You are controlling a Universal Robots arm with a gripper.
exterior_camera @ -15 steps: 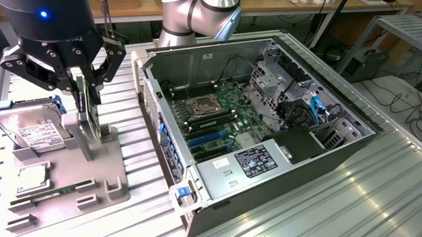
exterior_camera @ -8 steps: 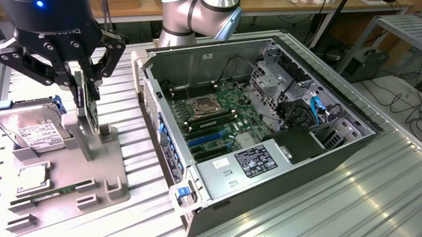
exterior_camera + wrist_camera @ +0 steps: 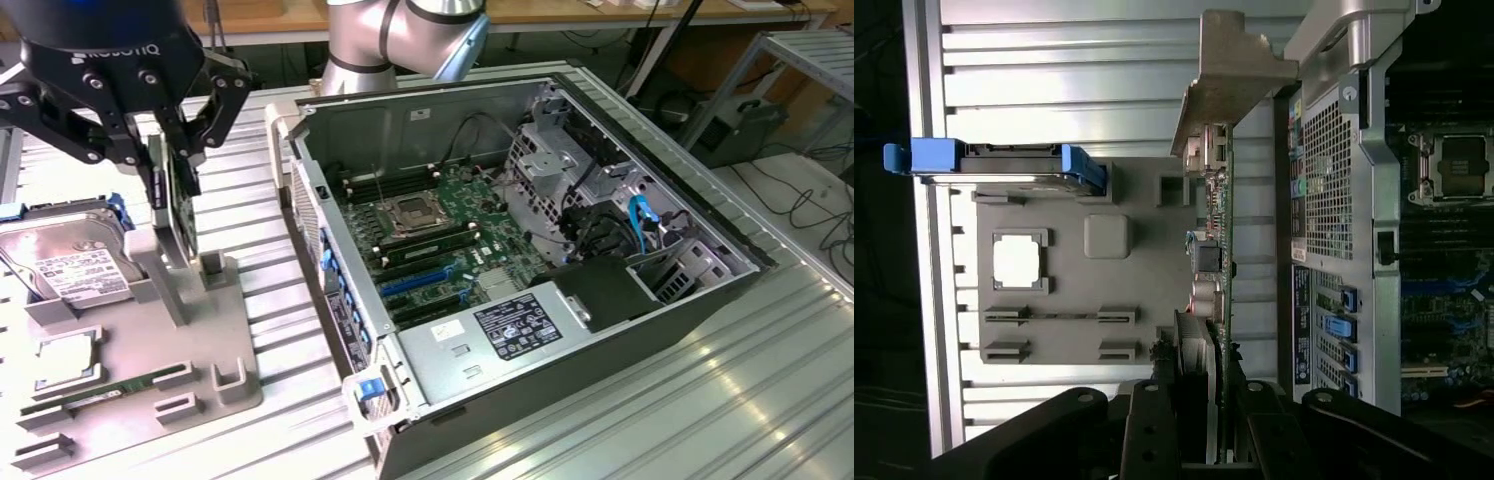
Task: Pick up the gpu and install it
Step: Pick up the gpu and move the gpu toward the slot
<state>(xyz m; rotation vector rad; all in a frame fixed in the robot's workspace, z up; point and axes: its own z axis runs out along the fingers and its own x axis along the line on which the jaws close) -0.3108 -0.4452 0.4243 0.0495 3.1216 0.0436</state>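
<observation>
Gpu (image 3: 176,215): on edge, clamped in gripper (image 3: 167,160), bracket end farthest from fingers; above grey fixture (image 3: 147,350). Open computer case (image 3: 387,120) toward exterior view's right.

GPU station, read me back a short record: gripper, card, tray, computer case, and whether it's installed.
gripper: shut on the gpu, one finger on each side of the card
gpu: upright, over the grey tray, outside the case
tray: holds a hard drive, a square chip and a memory stick
computer case: lying open, on the exterior view's right of the tray, motherboard exposed
install: not yet done
</observation>
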